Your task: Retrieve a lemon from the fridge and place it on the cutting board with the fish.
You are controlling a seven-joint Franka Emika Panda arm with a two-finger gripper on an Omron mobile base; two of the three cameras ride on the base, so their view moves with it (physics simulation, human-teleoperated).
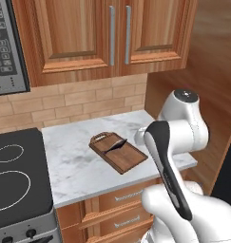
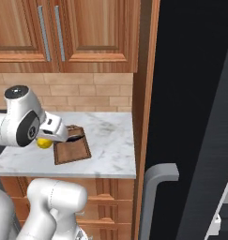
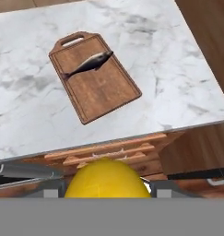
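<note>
Gripper [image 3: 106, 186] clamped on the lemon [image 3: 105, 179] | held above the worktop [image 3: 178, 83] edge | cutting board [image 3: 102, 87] with fish [image 3: 88, 64] lies beyond, well apart.

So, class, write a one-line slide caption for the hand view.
Hand holding a lemon above the counter, facing the cutting board and fish.

Bright, even rendered light; soft shadows; mild glare on marble counter [image 1: 83, 156]; slightly pixelated.
</note>
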